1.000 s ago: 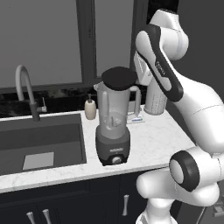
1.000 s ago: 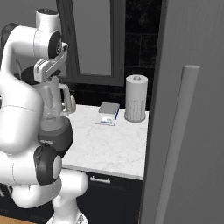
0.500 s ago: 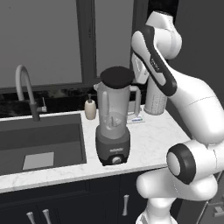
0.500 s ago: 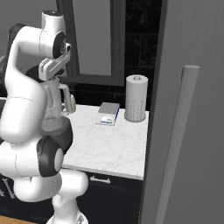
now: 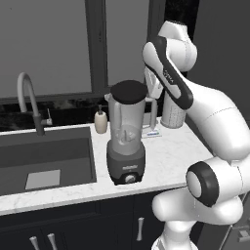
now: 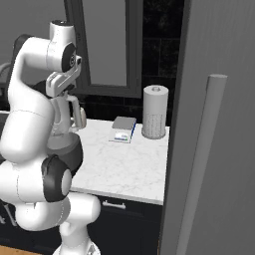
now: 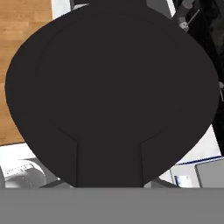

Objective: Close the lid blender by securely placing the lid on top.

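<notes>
Hand (image 5: 152,89) holds the black lid (image 5: 129,91), which lies flat on top of the blender (image 5: 126,133).

Hidden and cut-off parts

The lid (image 7: 111,94) blocks most of the hand view, covering the blender jar's mouth; the arm hides most of the blender (image 6: 69,124) from the right base camera.

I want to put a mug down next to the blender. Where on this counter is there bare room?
Bare marble lies in front of the scale and paper towel roll, right of the blender, out to the counter's front edge. It is tight behind the blender, where the soap bottle stands, and left of it, where the sink begins.
</notes>
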You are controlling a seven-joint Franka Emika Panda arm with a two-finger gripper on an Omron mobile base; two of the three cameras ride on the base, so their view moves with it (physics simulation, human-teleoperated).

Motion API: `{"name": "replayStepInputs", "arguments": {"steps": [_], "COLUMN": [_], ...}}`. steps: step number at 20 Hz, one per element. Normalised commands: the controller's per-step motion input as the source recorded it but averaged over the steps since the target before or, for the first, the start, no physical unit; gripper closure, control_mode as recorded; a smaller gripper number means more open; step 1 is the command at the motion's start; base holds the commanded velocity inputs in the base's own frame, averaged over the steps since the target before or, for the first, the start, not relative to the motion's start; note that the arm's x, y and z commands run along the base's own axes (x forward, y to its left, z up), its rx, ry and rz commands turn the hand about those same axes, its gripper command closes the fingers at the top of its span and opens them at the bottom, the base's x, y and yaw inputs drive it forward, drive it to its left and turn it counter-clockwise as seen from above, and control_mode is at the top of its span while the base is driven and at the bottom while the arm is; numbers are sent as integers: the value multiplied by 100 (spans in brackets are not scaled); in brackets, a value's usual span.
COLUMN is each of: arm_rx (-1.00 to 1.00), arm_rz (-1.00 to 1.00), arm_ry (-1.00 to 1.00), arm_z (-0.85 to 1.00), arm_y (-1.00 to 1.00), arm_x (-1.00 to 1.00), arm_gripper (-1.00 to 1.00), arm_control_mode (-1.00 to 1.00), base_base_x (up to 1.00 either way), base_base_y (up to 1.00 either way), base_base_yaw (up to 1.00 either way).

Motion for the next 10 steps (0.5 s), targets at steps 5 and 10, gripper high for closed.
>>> {"name": "replayStepInputs", "arguments": {"steps": [5, 10], "arm_rx": [0, 1], "arm_rz": [0, 0], "arm_ry": [0, 0], "arm_z": [-6, -2], "arm_y": [1, 11], "arm_x": [3, 9], "arm_gripper": [100, 100], "arm_control_mode": [-100, -100], "base_base_x": [0, 0], "base_base_y": [0, 0], "base_base_yaw": [0, 0]}}
